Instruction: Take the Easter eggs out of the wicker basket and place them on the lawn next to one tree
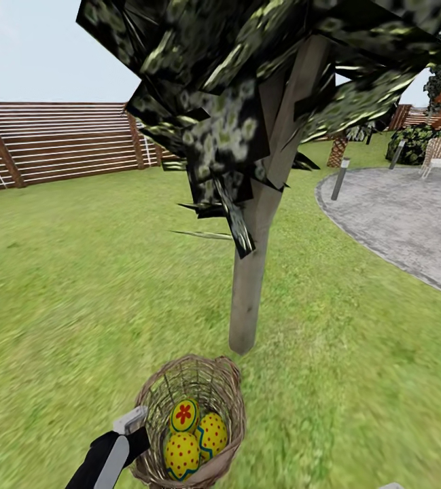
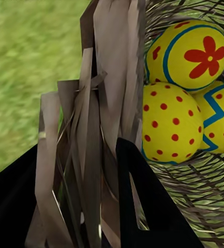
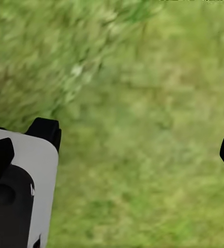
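Wicker basket (image 1: 191, 414) stands on the lawn (image 1: 77, 285) just before the tree (image 1: 254, 272), and I see all three Easter eggs (image 1: 193, 435) inside. My left gripper (image 2: 99, 170) is closed on the basket wall. My right gripper (image 3: 140, 142) hangs wide open above grass.

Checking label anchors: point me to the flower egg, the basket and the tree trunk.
flower egg (image 1: 185, 415), head view, on its red flower.
wicker basket (image 1: 153, 387), head view, on the woven wall at the far-left rim.
tree (image 1: 255, 251), head view, on the bare trunk below the leaves.
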You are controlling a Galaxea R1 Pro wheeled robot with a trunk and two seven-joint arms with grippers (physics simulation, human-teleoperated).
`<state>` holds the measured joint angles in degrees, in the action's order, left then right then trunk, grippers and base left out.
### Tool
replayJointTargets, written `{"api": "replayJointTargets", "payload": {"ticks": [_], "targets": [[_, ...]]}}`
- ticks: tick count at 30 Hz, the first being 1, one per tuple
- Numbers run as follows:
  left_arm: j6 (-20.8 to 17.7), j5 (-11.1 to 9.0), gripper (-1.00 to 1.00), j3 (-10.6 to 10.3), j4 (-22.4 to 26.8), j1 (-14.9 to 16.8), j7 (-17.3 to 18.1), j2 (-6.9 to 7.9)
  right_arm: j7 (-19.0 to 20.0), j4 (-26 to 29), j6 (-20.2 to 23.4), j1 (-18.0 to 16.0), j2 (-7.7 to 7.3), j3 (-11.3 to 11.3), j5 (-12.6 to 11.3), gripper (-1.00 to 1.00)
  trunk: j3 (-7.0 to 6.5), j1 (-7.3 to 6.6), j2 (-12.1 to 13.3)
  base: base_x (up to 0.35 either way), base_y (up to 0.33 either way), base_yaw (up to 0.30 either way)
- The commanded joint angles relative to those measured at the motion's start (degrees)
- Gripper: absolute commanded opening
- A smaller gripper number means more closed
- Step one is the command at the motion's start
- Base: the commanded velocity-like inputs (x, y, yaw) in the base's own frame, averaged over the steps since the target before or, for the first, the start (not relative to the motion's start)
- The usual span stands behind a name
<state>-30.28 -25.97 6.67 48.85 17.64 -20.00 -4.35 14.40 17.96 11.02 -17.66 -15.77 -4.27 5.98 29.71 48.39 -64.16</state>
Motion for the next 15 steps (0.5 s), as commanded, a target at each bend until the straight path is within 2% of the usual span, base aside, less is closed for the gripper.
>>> {"api": "replayJointTargets", "payload": {"ticks": [1,6,11,15], "targets": [[-0.13,-0.75,-1.00,0.10,0.13,0.00,-0.39,-0.05,0.19,0.15,0.24,-0.01,-0.05,-0.21,0.61,1.00,0.24,0.23,-0.46,0.000,0.000,0.000],[-0.15,-0.75,-1.00,0.15,0.11,0.00,-0.39,-0.02,0.19,0.15,0.23,-0.01,-0.05,-0.20,0.61,1.00,1.14,1.33,-2.46,0.013,0.000,0.000],[-0.22,-0.75,-1.00,0.13,0.02,-0.01,-0.39,-0.05,0.19,0.15,0.23,-0.01,-0.05,-0.21,0.61,1.00,2.04,2.42,-4.47,0.304,0.000,0.000],[-0.35,-0.83,-1.00,0.16,0.10,0.03,-0.39,0.01,0.19,0.15,0.23,-0.01,-0.05,-0.21,0.59,1.00,2.04,2.42,-4.47,0.334,0.000,0.000]]}}
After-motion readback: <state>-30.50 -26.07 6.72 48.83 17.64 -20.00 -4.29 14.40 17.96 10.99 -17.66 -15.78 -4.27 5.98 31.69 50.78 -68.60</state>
